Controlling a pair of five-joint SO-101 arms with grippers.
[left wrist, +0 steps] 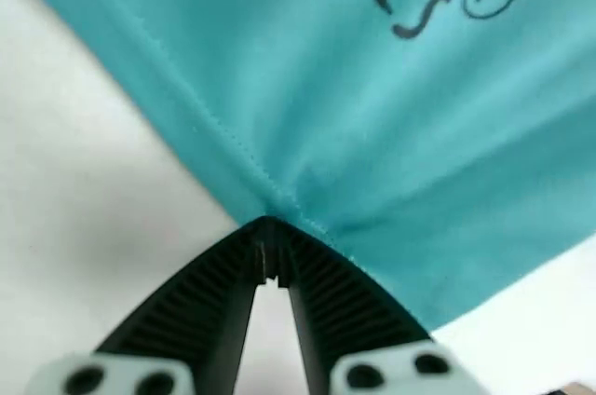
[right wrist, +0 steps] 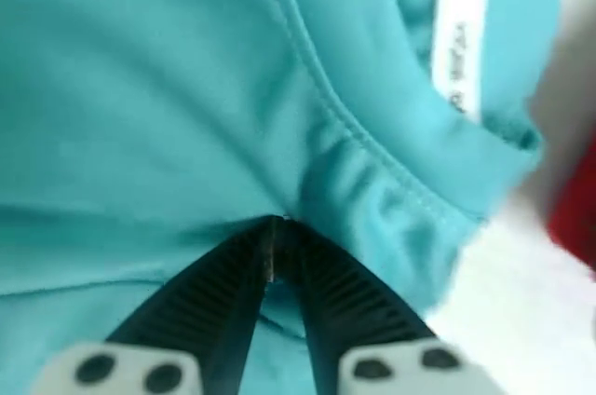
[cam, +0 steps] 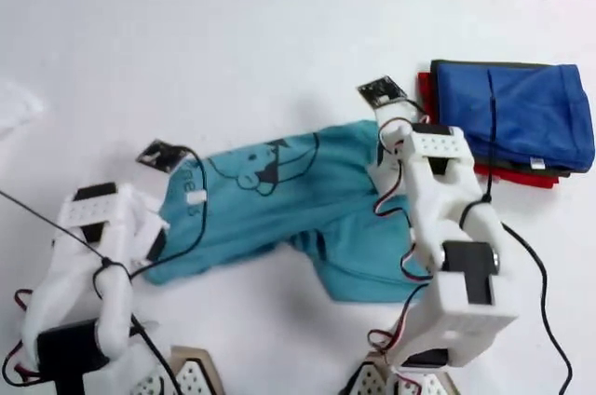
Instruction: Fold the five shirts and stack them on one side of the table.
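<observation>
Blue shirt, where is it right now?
In the high view the blue shirt lies folded on top of a red shirt at the table's right side, right of the teal shirt.

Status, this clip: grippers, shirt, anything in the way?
Left gripper shut on teal shirt at hem. Right gripper shut near its collar. Shirt rumpled, unfolded, mid-table. Folded stack close beside right gripper.

The left arm point(cam: 84, 227) and right arm point(cam: 438, 199) are white plastic shells around black motors. Thin red and black cables point(cam: 491, 125) run along them. Small dark circuit boards point(cam: 384, 90) sit at the wrists. The fingers point(left wrist: 200, 306) are black and ribbed, on white bases with round screw holes point(left wrist: 363, 376).
</observation>
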